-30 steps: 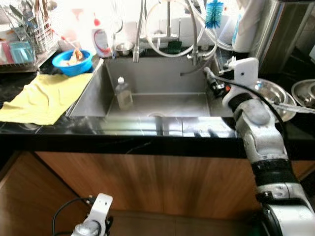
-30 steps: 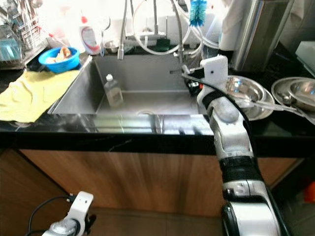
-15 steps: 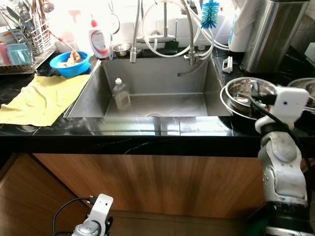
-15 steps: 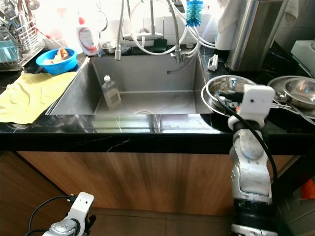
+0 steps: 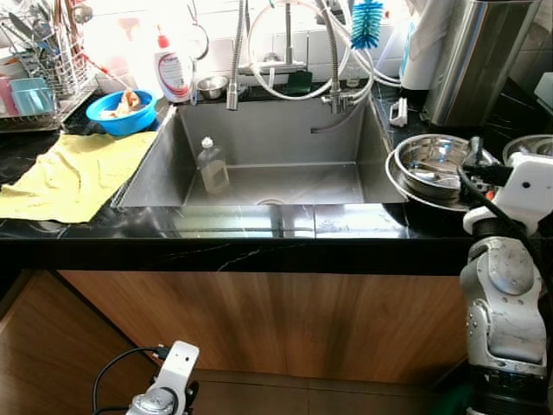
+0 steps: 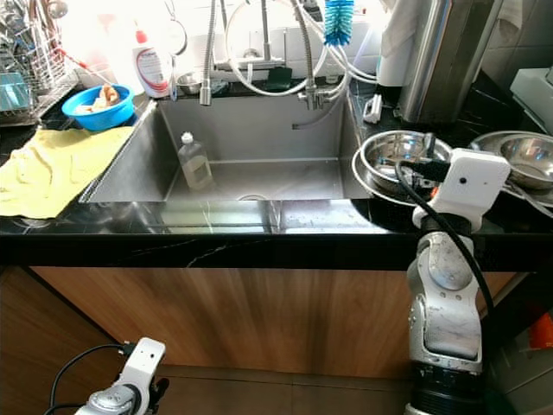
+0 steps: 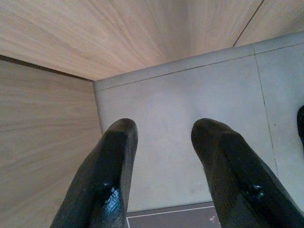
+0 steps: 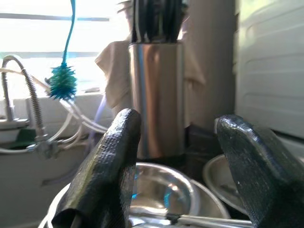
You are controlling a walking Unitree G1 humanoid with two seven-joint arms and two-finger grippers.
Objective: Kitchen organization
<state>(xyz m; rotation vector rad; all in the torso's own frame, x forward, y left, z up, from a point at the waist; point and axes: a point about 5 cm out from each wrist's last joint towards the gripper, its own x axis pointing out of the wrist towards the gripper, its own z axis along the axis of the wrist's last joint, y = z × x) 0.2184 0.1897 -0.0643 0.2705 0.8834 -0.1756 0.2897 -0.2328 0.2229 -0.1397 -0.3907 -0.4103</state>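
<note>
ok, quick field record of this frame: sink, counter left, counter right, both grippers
sink: steel sink, a clear bottle standing inside near its left wall
counter left: yellow cloth spread flat; blue bowl behind it; dish rack at the far left
counter right: steel bowl beside the sink, a second steel bowl further right
right gripper: right gripper open, at the edge of the nearer steel bowl
left gripper: left gripper open, hanging idle near the floor

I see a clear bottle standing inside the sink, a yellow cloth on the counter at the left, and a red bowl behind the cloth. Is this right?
Not quite. The bowl behind the yellow cloth is blue, not red, as the left eye view shows. The clear bottle does stand inside the sink, and the cloth does lie on the counter at the left.
</note>
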